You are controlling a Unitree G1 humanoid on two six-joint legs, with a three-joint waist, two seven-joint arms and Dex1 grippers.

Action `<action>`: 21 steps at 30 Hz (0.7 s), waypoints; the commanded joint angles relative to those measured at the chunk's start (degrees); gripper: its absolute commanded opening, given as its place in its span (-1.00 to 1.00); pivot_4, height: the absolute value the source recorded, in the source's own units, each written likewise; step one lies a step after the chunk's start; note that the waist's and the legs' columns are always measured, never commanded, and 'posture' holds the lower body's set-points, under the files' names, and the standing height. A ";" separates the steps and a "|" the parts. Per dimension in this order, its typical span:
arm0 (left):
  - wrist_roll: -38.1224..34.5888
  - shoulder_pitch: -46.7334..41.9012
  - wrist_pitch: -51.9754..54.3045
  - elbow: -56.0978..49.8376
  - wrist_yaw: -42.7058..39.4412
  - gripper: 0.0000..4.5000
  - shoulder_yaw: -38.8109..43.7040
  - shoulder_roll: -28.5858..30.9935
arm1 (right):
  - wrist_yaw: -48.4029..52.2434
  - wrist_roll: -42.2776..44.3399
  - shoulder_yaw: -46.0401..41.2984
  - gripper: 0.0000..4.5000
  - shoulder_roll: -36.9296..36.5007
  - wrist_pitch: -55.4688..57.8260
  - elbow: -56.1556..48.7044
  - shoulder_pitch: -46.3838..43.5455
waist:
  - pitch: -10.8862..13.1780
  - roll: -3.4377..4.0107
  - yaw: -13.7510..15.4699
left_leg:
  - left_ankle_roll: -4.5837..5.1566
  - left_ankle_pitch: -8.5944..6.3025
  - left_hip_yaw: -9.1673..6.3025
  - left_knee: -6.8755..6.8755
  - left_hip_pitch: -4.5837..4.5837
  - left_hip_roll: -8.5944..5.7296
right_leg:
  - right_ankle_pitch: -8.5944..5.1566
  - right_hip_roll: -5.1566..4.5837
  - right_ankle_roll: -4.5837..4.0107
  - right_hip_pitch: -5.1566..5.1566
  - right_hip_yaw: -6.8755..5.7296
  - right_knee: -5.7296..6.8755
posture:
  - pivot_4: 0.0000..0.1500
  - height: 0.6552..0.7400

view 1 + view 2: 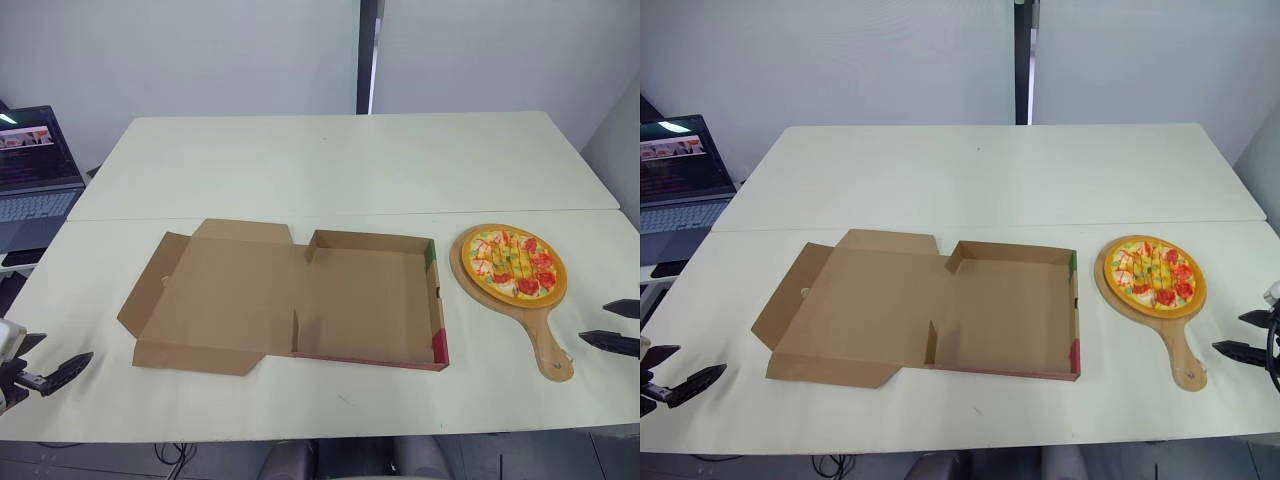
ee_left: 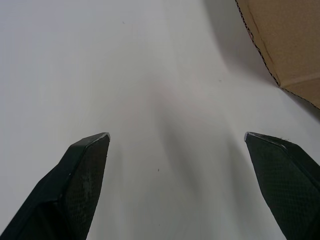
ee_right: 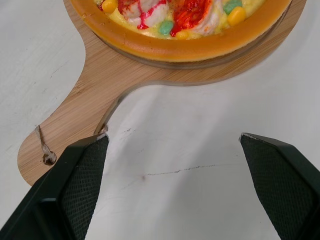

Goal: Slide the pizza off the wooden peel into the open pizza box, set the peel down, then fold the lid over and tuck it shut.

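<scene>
Overhead, pizza (image 1: 515, 262) rests on peel (image 1: 548, 345) beside the box (image 1: 370, 300); wrist views show left fingers (image 2: 82, 180) and right fingers (image 3: 80, 175) spread apart.

Open brown cardboard pizza box (image 1: 365, 300) lay mid white desk (image 1: 330, 160); round topped pizza (image 1: 516, 262) sat on wooden peel (image 1: 546, 342) just right of it; dark laptop (image 1: 35, 170) far left, off desk.
</scene>
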 commanded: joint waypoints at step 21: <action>-8.08 -0.93 6.01 -4.77 -19.23 0.99 0.26 6.46 | 0.24 0.19 -1.25 1.00 -0.21 -2.16 -1.30 -2.79 | 0.02 0.02 -0.08 | 0.02 -0.01 0.05 0.00 -0.01 0.03 | 0.00 0.07 -0.01 -0.05 0.08 0.01 | 1.00 1.00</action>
